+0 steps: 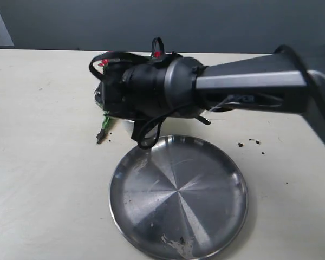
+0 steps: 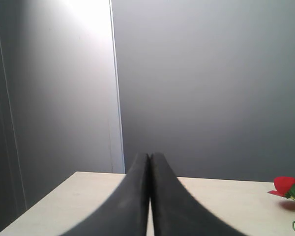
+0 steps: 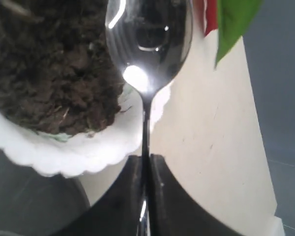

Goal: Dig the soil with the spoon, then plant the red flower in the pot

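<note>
Right gripper [image 3: 146,169] pinched thin spoon [image 3: 148,44] handle, bowl out past fingertips over pot [image 3: 78,147] rim beside soil [image 3: 49,64], flower [image 3: 233,19] just beyond; left gripper [image 2: 150,162] closed empty, well away; risked handle twisting in grip, tipping pot, flicking soil.

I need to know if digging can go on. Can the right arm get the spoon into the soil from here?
Probably yes. The right gripper is shut on the spoon, whose bowl sits at the rim of the pot, beside the open soil, with nothing between.
</note>
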Controlling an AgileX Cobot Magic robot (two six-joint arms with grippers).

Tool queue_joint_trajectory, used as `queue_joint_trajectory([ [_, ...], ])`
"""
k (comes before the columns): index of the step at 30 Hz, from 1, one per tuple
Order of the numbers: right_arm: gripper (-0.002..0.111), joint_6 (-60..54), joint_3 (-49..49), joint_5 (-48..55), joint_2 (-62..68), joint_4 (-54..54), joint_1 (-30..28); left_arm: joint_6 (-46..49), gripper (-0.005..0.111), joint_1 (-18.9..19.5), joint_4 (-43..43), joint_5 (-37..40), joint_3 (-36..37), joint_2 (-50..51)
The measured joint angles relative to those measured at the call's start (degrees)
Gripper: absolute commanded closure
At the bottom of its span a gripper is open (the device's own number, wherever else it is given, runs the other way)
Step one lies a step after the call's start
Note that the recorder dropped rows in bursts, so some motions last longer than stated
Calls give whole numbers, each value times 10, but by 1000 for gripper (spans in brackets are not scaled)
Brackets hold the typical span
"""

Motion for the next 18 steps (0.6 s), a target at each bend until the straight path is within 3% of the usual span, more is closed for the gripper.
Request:
queue_joint_trajectory([
  [4,109,7,0,-5,-53,24,0,0,106,0,0,0,0,0],
  [12,109,-35,0,87,-118,135,0,0,106,0,0,0,0,0],
  [18,109,-86,2,113,-130,291,-8,0,106,-1,0,0,0,0],
])
